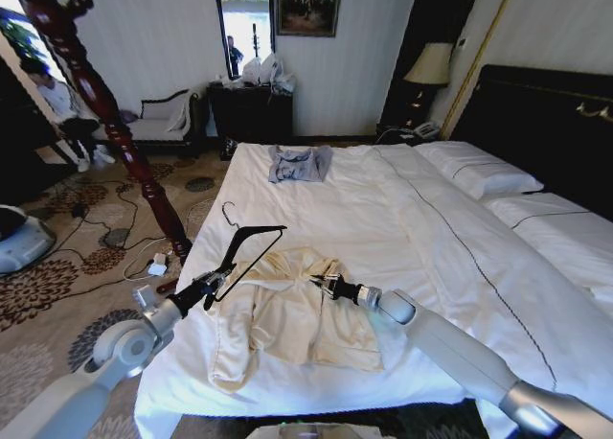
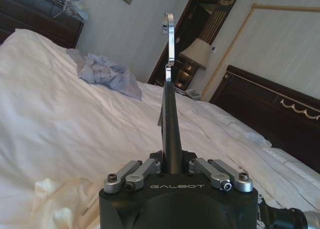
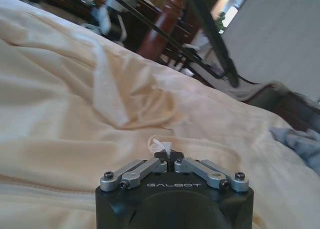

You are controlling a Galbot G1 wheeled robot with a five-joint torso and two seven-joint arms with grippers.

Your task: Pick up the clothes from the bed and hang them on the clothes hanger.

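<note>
While left fingers (image 2: 172, 164) clamp the clothes hanger (image 1: 251, 251), right fingers (image 3: 168, 156) pinch the clothes (image 3: 75, 114).

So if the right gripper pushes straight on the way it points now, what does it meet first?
Nothing new: the right gripper is already closing on a pinch of the clothes. Straight on lies more of that cream fabric, then probably the bed.

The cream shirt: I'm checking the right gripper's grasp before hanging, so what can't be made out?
- Right wrist view: the right gripper is closing on the clothes; the pinched layers are hidden.
- Head view: the collar is lost in folds.
- Left wrist view: the clothes hanger is edge-on.
</note>
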